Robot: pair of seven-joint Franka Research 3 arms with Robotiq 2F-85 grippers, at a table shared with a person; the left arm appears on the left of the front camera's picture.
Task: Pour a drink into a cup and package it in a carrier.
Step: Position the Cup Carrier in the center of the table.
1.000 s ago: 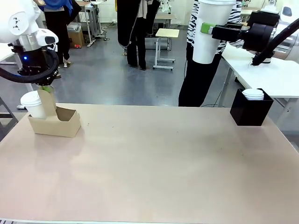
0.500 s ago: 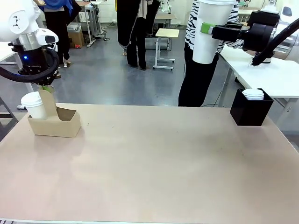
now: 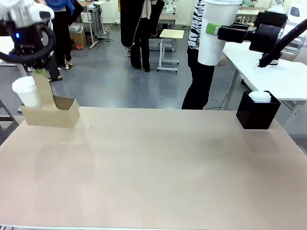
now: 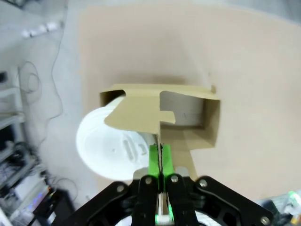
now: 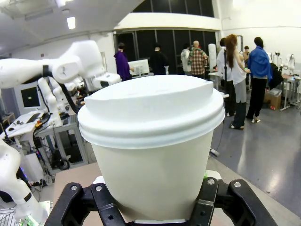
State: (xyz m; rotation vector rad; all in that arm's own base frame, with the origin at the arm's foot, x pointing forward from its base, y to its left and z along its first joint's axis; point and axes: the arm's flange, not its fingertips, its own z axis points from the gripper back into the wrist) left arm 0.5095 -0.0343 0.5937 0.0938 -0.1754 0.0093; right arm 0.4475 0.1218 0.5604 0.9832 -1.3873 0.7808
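Note:
My left gripper (image 3: 42, 73) is shut on the tall centre handle of the brown carrier (image 3: 52, 114), holding it just above the table's far left corner. A white lidded cup (image 3: 26, 92) stands in its left pocket. The left wrist view looks down on my left gripper (image 4: 160, 157), with its green pads pinched on the carrier (image 4: 188, 101) handle and the cup (image 4: 110, 143) beside it. My right gripper (image 3: 214, 29) holds a second lidded cup (image 3: 212, 43) high at the upper right. In the right wrist view this cup (image 5: 150, 141) sits between the fingers of my right gripper (image 5: 150, 209). The drink is hidden.
A black square box (image 3: 257, 114) with a stack of white lids stands at the table's (image 3: 158, 167) far right. A person (image 3: 201, 81) stands just behind the far edge. A white side table (image 3: 278, 76) is at the right.
My left arm has raised the carrier and its cup, shifting them slightly left. The right arm has kept its cup still. The person behind the table has shifted a little.

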